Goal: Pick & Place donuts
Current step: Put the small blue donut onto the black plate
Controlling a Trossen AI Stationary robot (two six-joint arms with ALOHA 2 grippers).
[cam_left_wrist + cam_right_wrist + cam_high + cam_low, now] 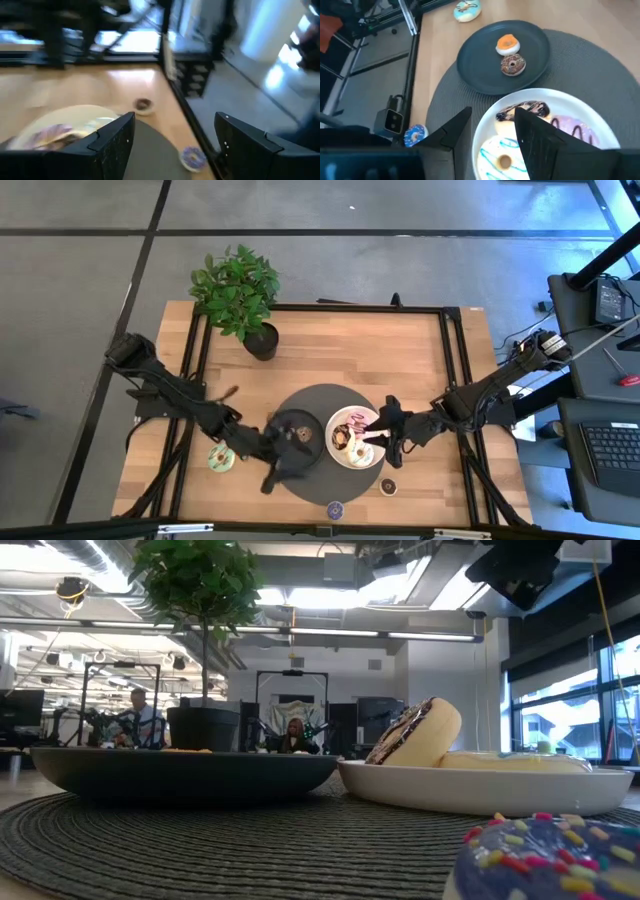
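Three large donuts are seen on the white plate (pixel 600 107): a chocolate-drizzled one (pixel 522 111) propped on edge, a pink one (pixel 575 129) and a white one (pixel 502 155) with blue lines. Two mini donuts are found on the dark plate (pixel 475 60), an orange one (pixel 507 44) touching a brown sprinkled one (pixel 513 65). Both plates are set side by side on a round grey mat (pixel 310 492). A green donut (pixel 220 459) is left on the bare desk (pixel 330 350) beside the mat, a purple mini (pixel 335 508) at the mat's front edge, and a dark mini (pixel 388 486) on the wood just beside it.

The left pincer (pixel 290 442) is held over the dark plate, fingers spread wide, nothing held. The right pincer (pixel 385 428) is held over the white plate, also parted and empty. A potted plant (pixel 240 295) is placed at the desk's far side.
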